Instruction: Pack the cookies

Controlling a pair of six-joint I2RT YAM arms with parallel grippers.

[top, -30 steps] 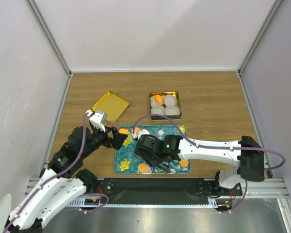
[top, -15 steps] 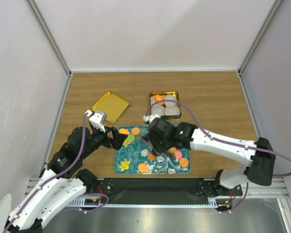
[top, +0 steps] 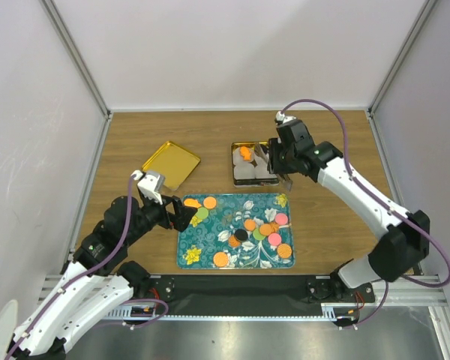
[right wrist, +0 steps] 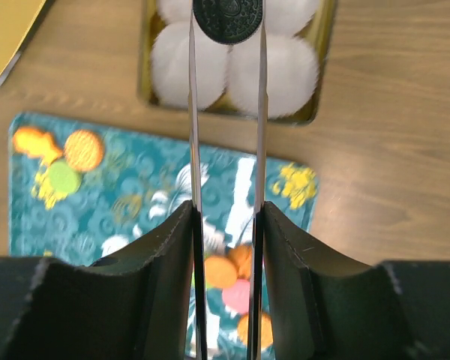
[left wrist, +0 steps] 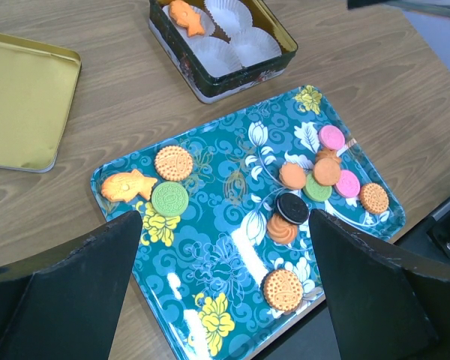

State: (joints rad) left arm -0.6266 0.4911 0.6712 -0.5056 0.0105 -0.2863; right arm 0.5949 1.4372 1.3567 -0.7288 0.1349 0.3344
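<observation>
One black cookie [right wrist: 226, 16] is pinched edge-on between the fingertips of the right gripper [right wrist: 226, 30], which hangs over the open tin [right wrist: 324, 71] lined with white paper cups [right wrist: 274, 71]. One orange fish-shaped cookie [left wrist: 189, 16] lies in the tin's far left corner. The left gripper [left wrist: 225, 221] has its jaws spread wide, holds nothing, and hovers at the left edge of the teal tray [left wrist: 210, 259]. Other cookies [left wrist: 315, 184] lie on that tray, most clustered toward its right end. A gold lid [left wrist: 22, 97] rests on the bench [top: 330, 150], left of the tin.
</observation>
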